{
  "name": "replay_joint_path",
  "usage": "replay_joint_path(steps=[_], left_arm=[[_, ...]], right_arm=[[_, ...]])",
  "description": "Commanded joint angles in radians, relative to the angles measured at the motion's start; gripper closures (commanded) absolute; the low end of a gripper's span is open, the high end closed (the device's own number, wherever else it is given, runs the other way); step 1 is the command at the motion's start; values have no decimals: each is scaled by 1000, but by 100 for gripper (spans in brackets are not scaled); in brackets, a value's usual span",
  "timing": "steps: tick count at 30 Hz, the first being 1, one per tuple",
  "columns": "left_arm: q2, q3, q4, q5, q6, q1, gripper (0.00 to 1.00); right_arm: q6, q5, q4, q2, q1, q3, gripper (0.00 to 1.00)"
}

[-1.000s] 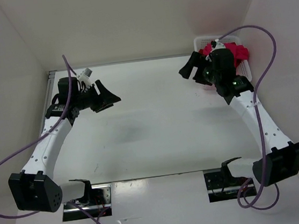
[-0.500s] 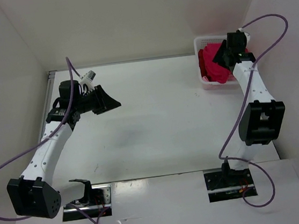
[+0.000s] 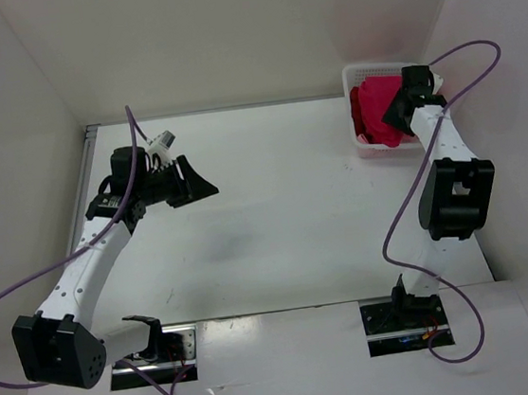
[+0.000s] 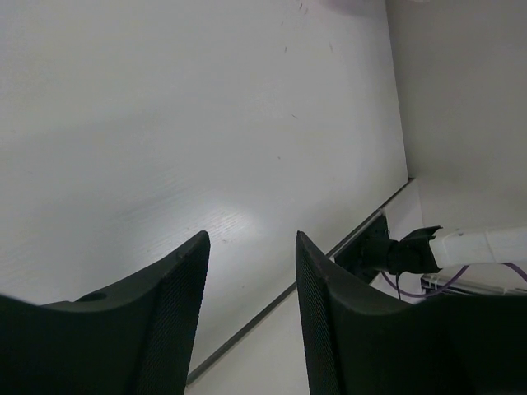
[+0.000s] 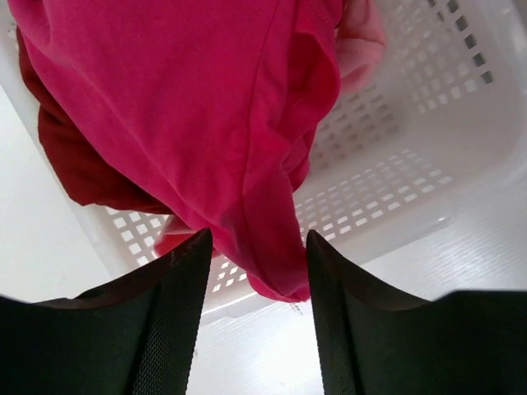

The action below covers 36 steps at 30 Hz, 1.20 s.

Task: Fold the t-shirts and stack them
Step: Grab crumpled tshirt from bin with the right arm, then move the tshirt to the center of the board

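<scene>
All three t-shirts sit bunched in the white mesh basket (image 5: 395,181) at the far right corner of the desk (image 3: 284,205). The magenta shirt (image 5: 181,90) lies on top and spills over the basket's near wall. The dark crimson shirt (image 5: 74,164) is under it on one side, and the light pink shirt (image 5: 362,37) peeks out at the other.

The right pincer (image 5: 257,237) hangs over the heap, closing, with its jaws half open and nothing clamped. The left pincer (image 4: 251,240) is released and empty, above bare desk near the left edge.

The main risk is a tangled pick. The cloths overlap, so a bite into the magenta fold would likely drag the crimson or pink one along. A deep plunge could catch a finger in the mesh, and the basket looks light enough to lift or slide off the corner. The purple cable (image 3: 462,51) loops close by and could snag.

Most of the pink shirt is buried, so collars, sleeves and hems cannot be made out. In the top view the right arm covers part of the basket. I cannot tell whether the right fingertips touch the cloth.
</scene>
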Motion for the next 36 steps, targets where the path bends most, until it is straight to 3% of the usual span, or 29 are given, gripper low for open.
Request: replay_joint_path(steps=[1, 3, 4, 7, 14, 20, 23, 27, 31, 35, 36], left_arm=[[-1, 11, 10, -19, 29, -1, 46], [-1, 11, 10, -30, 29, -1, 46], [-1, 20, 10, -30, 29, -1, 46], [8, 43, 10, -40, 29, -1, 46], [54, 144, 44, -30, -18, -1, 42], [76, 223, 70, -69, -72, -1, 34], [85, 241, 70, -80, -115, 21, 33], [85, 252, 70, -93, -166, 85, 30], [76, 252, 82, -42, -207, 165, 29], [67, 252, 92, -18, -207, 240, 28], [67, 252, 80, -8, -198, 257, 28]], right_arm=[[4, -32, 38, 22, -5, 4, 46], [4, -66, 38, 31, -25, 4, 51], [18, -89, 38, 31, -34, 13, 67], [70, -163, 65, -24, -50, 13, 99], [112, -313, 85, -292, -50, 175, 100], [251, -632, 128, -429, 11, 408, 100], [351, -759, 221, -429, 112, 499, 100], [429, -848, 289, -369, 336, 684, 100], [527, -940, 365, -306, 366, 835, 100], [502, -928, 348, -297, 366, 801, 100], [492, -928, 348, -309, 366, 696, 100]])
